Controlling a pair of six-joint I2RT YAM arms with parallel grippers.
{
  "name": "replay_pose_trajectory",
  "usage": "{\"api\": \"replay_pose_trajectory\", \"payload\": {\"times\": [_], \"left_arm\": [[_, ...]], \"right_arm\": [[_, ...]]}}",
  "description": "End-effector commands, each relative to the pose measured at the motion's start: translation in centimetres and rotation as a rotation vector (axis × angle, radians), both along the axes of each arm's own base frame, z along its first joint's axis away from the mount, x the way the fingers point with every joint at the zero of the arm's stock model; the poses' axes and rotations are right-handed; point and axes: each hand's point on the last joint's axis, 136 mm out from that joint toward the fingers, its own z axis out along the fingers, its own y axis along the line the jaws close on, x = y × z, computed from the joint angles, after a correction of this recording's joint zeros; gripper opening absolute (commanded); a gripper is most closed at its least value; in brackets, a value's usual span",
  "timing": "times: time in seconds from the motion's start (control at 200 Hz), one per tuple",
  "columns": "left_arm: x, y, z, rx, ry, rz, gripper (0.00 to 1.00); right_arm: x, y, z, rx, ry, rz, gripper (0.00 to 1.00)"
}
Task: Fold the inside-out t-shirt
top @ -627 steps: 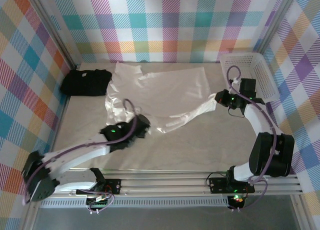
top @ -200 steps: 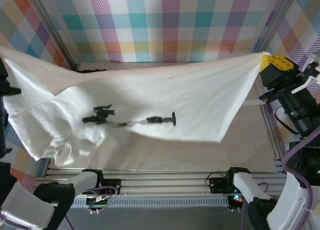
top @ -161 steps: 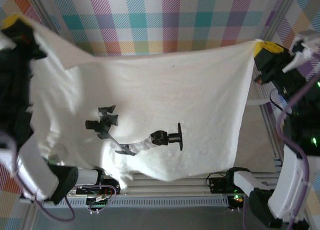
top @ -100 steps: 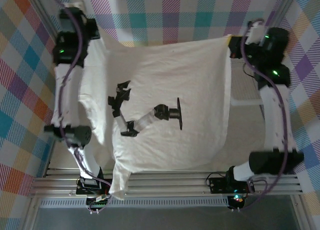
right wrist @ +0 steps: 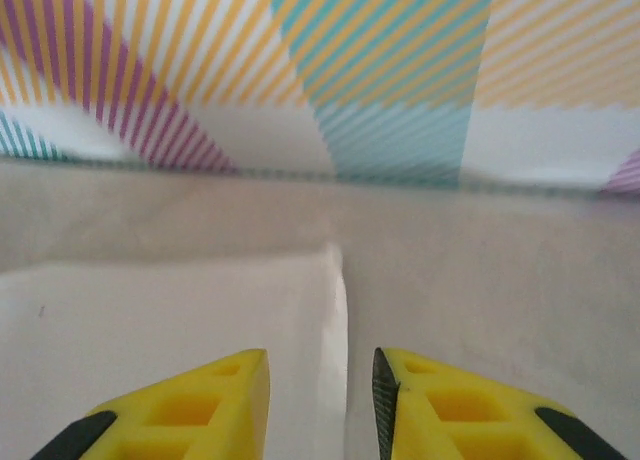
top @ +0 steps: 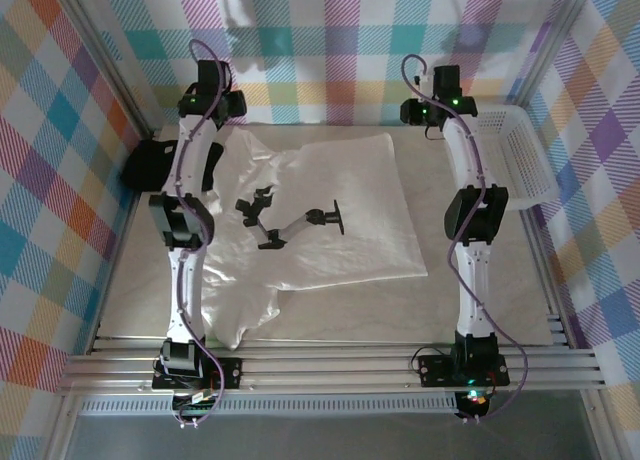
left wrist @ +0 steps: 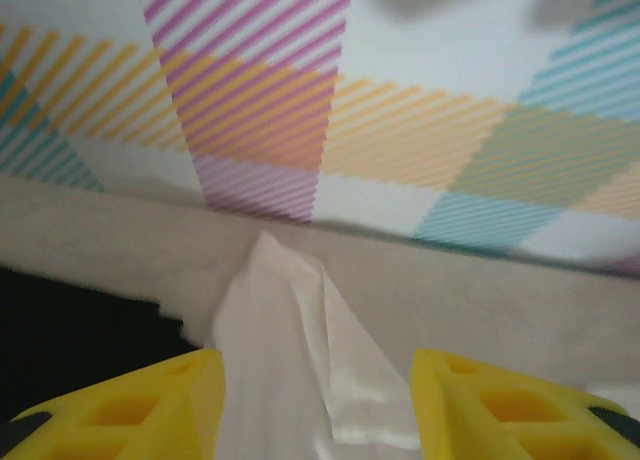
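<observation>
Arms fully outstretched; left end effector [left wrist: 315,368], right end effector [right wrist: 320,358] open, empty over t-shirt [top: 372,242] corners.

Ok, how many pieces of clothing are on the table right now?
2. The white t-shirt is spread across the middle of the table; a black garment sits at the far left, partly behind the left arm. More could be hidden underneath.

Overhead camera: fixed high above the near edge of the table [top: 520,280], looking down and forward across the whole surface to the checked back wall [top: 330,50]. Left wrist camera sits low and close, facing that wall between the left fingers [left wrist: 130,405] — right wrist camera likewise, between the right fingers [right wrist: 190,410]. Shared by all views: the t-shirt [top: 370,200] at its far corners, and the wall's foot.
</observation>
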Motion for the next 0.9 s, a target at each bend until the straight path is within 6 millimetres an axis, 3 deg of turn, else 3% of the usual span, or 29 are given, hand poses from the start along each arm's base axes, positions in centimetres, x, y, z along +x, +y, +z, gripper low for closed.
{"api": "replay_pose_trajectory", "payload": {"times": [0.0, 0.07, 0.08, 0.21, 0.375, 0.515, 0.605, 0.695, 0.895], "left_arm": [[-5.4, -1.1, 9.2, -0.16, -0.168, -0.021, 0.53], [-8.9, -1.7, 8.5, -0.255, -0.195, -0.018, 0.54], [-9.5, -1.8, 9.2, -0.267, -0.212, -0.023, 0.54], [-15.8, -4.3, 5.6, -0.391, -0.207, -0.045, 0.55], [-22.2, -8.8, -1.1, -0.512, -0.059, -0.123, 0.55], [-27.1, -12.4, -5.0, -0.513, 0.059, -0.197, 0.55], [-29.2, -13.5, -6.0, -0.467, 0.097, -0.239, 0.56], [-30.1, -13.8, -6.1, -0.451, 0.101, -0.252, 0.56], [-30.5, -13.3, -6.0, -0.396, 0.099, -0.261, 0.56]], "right_arm": [[-6.0, 3.2, 6.5, -0.043, -0.048, 0.086, 0.35], [-9.7, 4.4, 5.0, -0.015, -0.002, 0.101, 0.37], [-10.2, 4.5, 4.9, -0.009, 0.003, 0.102, 0.37], [-18.2, 5.1, 0.6, 0.11, 0.148, 0.068, 0.37], [-28.8, 1.6, -6.5, 0.131, 0.408, -0.15, 0.44], [-36.4, -1.4, -9.9, 0.081, 0.553, -0.306, 0.46], [-39.3, -2.4, -11.3, 0.07, 0.613, -0.377, 0.47], [-41.0, -3.1, -13.1, 0.05, 0.678, -0.431, 0.47], [-39.9, -3.0, -15.7, 0.048, 0.699, -0.453, 0.48]]}}
